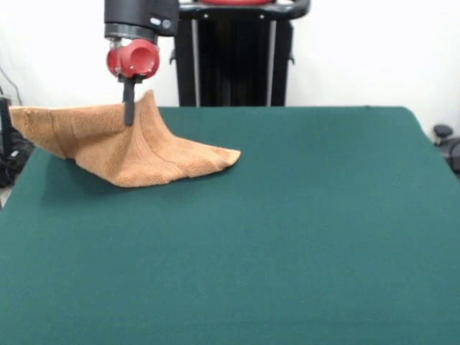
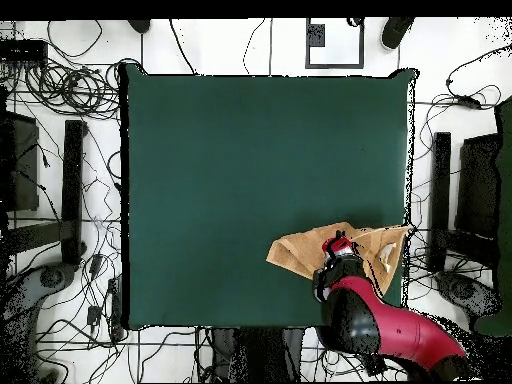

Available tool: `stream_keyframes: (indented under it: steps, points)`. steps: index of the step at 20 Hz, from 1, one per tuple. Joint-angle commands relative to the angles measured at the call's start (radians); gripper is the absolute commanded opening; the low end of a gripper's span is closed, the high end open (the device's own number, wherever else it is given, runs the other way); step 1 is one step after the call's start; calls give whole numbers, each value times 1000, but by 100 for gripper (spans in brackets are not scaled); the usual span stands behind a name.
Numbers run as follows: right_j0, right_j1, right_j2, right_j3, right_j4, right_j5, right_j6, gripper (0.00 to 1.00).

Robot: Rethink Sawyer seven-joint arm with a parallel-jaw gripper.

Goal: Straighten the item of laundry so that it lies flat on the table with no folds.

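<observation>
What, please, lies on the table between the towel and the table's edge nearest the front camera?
Nothing: from the towel to that edge the table is bare green cloth, shown in the front view.

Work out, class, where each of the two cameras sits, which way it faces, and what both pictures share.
Front view: across the table, facing the robot; shows the gripper pinching the towel into a peak.
Overhead view: above, looking straight down; shows the red arm entering from the bottom edge.
Shared: the towel, gripper and green table.
</observation>
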Motion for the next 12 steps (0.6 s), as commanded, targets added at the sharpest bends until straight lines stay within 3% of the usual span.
stream_keyframes:
  steps: [1,5,7,11,12]
  points:
    - [65,66,20,32,66,-67,137,0]
    - [94,15,33,52,99,-23,145,0]
    - [171,-10,6,42,167,17,156,0]
    - [389,-1,-185,-22,324,156,123,0]
    - [496,14,-301,-78,369,236,94,0]
